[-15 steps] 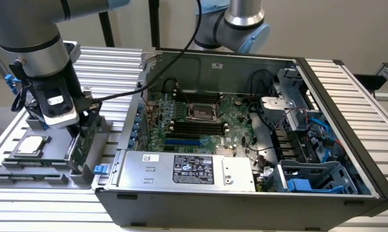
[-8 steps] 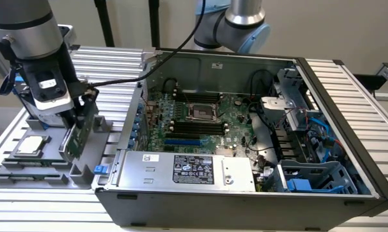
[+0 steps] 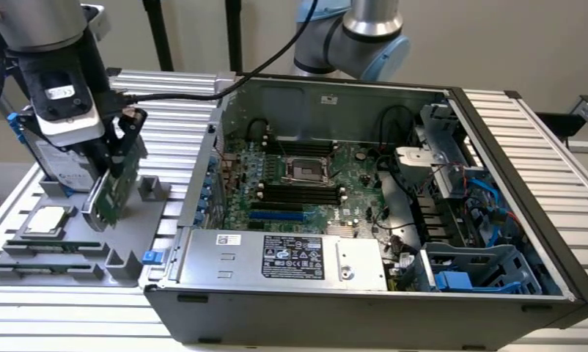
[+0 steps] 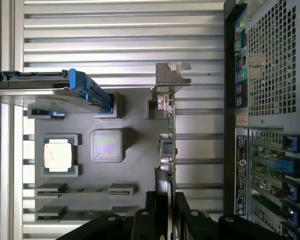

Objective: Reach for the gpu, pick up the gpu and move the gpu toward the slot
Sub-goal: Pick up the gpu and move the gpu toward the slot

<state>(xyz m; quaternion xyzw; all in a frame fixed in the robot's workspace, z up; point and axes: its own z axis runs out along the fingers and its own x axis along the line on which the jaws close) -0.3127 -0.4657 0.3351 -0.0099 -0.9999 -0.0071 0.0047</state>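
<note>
The gpu (image 3: 111, 189) is a thin green card, hanging tilted just over the grey holder tray (image 3: 79, 260) at the exterior view's left. My gripper (image 3: 110, 158) is shut on its upper edge. In the wrist view the gpu (image 4: 168, 145) appears edge-on, with its silver bracket (image 4: 170, 77) at the end away from my gripper (image 4: 165, 200). The blue slot (image 3: 277, 217) lies on the motherboard inside the open computer case (image 3: 528, 183), toward the exterior view's right of the card.
The tray also carries a silver hard drive with blue rails (image 4: 50, 87), a square processor chip (image 4: 58, 154) and memory sticks (image 3: 39, 249). The case's near wall (image 3: 201, 183) stands between the card and the motherboard. A power supply (image 3: 284, 257) fills the case front.
</note>
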